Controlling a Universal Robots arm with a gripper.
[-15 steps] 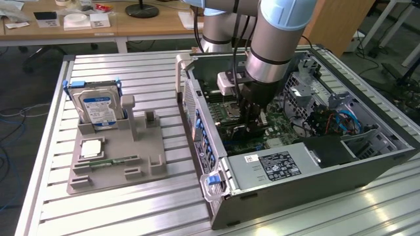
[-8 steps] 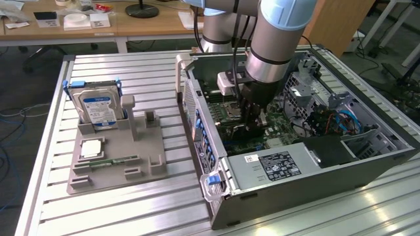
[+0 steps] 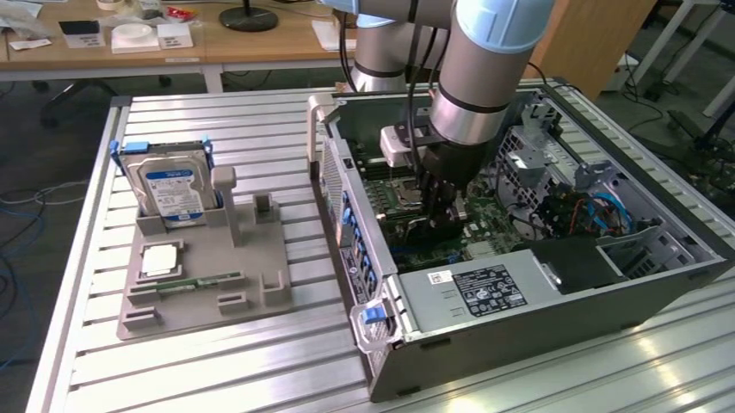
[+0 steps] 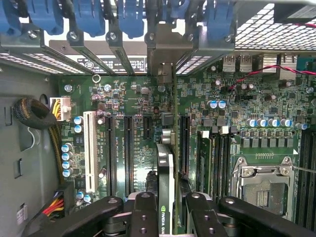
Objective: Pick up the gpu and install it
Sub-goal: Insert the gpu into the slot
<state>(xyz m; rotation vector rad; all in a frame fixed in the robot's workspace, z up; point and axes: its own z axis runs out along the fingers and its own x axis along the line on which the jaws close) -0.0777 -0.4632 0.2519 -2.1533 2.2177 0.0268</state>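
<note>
The gpu [image 4: 165, 182] appears edge-on in the wrist view, standing upright over the motherboard's long slots [image 4: 183, 143]. Its silver end bracket [image 4: 165, 54] lies against the case's rear slot openings. My gripper [image 4: 170, 212] is shut on the gpu, with one black finger [image 4: 144, 212] on one side and the other on the opposite side. In the exterior view the gripper [image 3: 442, 215] reaches straight down into the open computer case [image 3: 517, 292], close above the green motherboard [image 3: 397, 202].
A grey fixture tray [image 3: 206, 258] on the slatted table holds an upright silver hard drive [image 3: 172, 185], a processor [image 3: 161, 258] and a green memory stick [image 3: 195, 282]. Blue slot latches [image 4: 89, 17] line the case's rear. Cables [image 3: 586, 215] and the power supply [image 3: 488, 288] crowd the case.
</note>
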